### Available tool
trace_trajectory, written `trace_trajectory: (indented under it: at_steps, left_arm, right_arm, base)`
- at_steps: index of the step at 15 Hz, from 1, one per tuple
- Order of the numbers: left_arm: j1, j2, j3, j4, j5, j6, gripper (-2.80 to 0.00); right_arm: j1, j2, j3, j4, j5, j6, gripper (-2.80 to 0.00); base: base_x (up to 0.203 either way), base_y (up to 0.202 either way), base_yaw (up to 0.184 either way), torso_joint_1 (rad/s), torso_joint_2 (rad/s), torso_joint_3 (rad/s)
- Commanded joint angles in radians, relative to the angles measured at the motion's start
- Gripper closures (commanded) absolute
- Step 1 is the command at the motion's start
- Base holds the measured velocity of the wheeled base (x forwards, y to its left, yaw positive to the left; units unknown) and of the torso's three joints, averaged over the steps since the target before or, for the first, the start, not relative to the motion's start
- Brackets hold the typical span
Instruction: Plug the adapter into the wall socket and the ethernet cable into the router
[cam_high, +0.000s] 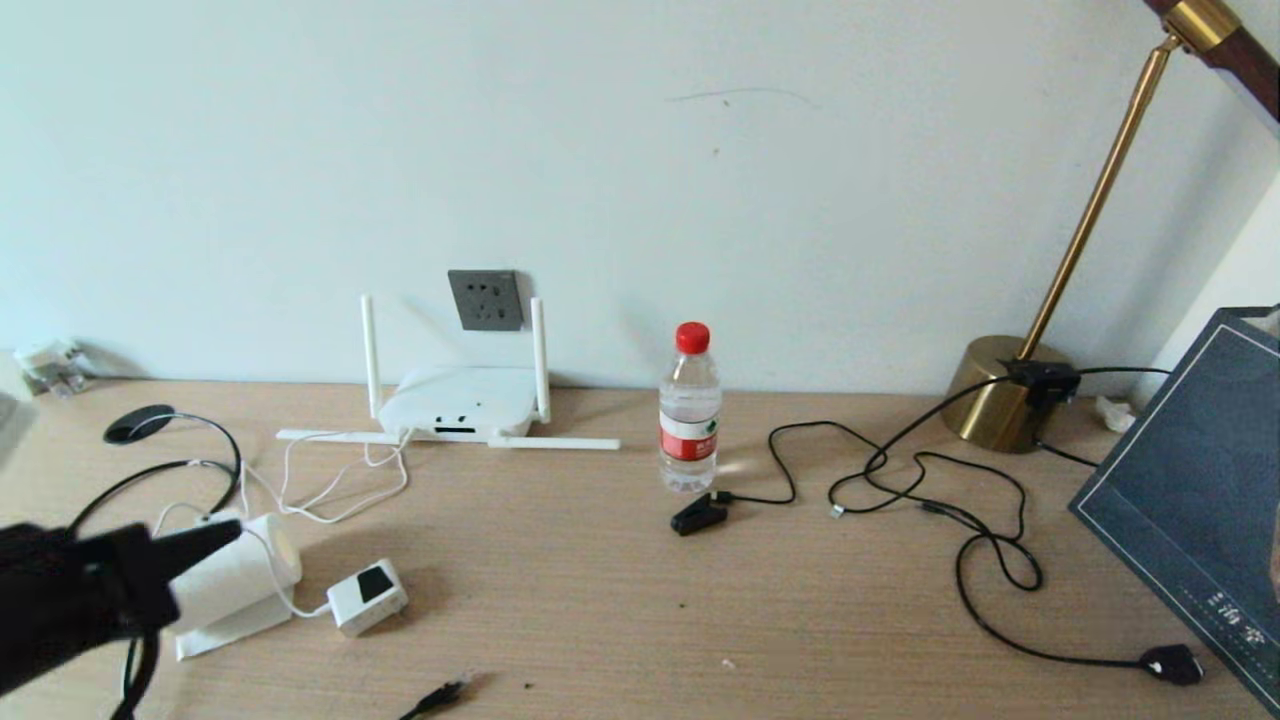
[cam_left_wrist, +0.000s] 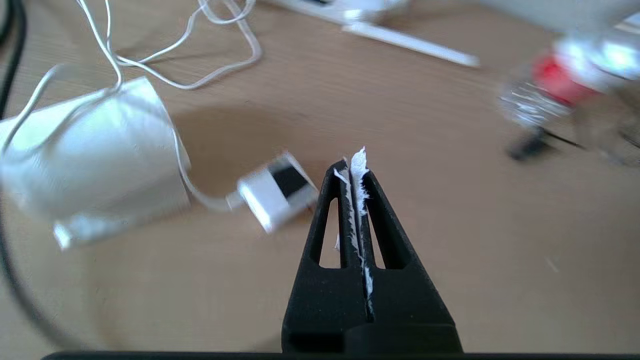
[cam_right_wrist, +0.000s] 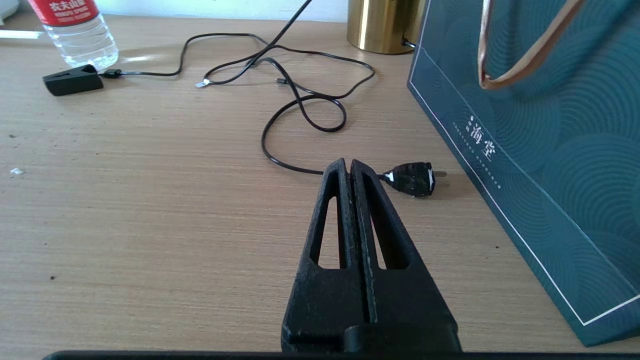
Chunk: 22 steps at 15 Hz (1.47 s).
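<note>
- Head view: left gripper (cam_high: 225, 533) is showing at the near left edge, fingers pressed together and holding nothing, tip sitting in front of the paper roll (cam_high: 240, 575).
- Adapter (cam_high: 367, 597) is lying on the table (cam_high: 600, 600) just right of the paper roll, dark face up, its thin white cord (cam_high: 330, 490) running back toward the router (cam_high: 458, 402).
- Router is sitting at the far edge against the wall, two antennas up and two lying flat on the table.
- Wall socket (cam_high: 486, 299) is sitting on the wall right above the router, nothing plugged in.
- Ethernet cable (cam_high: 438, 698) is showing only as a black plug end at the near edge, centre-left, well apart from the router.
- Water bottle (cam_high: 690, 410) is standing right of the router, with a black clip (cam_high: 697, 517) lying just in front of it.
- Brass lamp (cam_high: 1010, 390) is standing far right, its black cord (cam_high: 985, 560) looping across the table.
- Dark bag (cam_high: 1190, 500) is standing at the right edge.
- Left wrist view: left gripper is pointing just beside the adapter, white shreds sticking along the seam of the closed fingers (cam_left_wrist: 357, 165).
- Right wrist view: right gripper (cam_right_wrist: 348, 165) is sitting above bare table with its fingers together and empty, near the lamp cord's plug (cam_right_wrist: 412, 178) and the bag.
</note>
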Motion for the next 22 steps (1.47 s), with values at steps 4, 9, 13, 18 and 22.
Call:
trace_trajectory:
  at_steps: [4,9,13,18,22]
  left_arm:
    - [0.058,0.473,-0.119,-0.15,-0.005,0.014,-2.8]
    - [0.074,0.619,-0.216,-0.147,0.037,0.018,-2.8]
    - [0.066,0.664,-0.25,-0.052,0.041,0.015,-2.8]
    - [0.049,0.662,-0.237,-0.001,0.021,-0.009,-2.8]
    - [0.013,0.658,-0.22,0.027,0.04,-0.001,-2.8]
  right_arm:
    - [0.0,0.001,0.0,0.0,0.0,0.0,0.0]
    - [0.0,0.001,0.0,0.0,0.0,0.0,0.0]
    - [0.0,0.001,0.0,0.0,0.0,0.0,0.0]
    - [0.0,0.001,0.0,0.0,0.0,0.0,0.0]
    - [0.0,0.001,0.0,0.0,0.0,0.0,0.0]
  base:
    - [0.0,0.0,0.0,0.0,0.0,0.0]
    - [0.0,0.0,0.0,0.0,0.0,0.0]
    - [0.0,0.0,0.0,0.0,0.0,0.0]
    - [0.0,0.0,0.0,0.0,0.0,0.0]
    - [0.0,0.0,0.0,0.0,0.0,0.0]
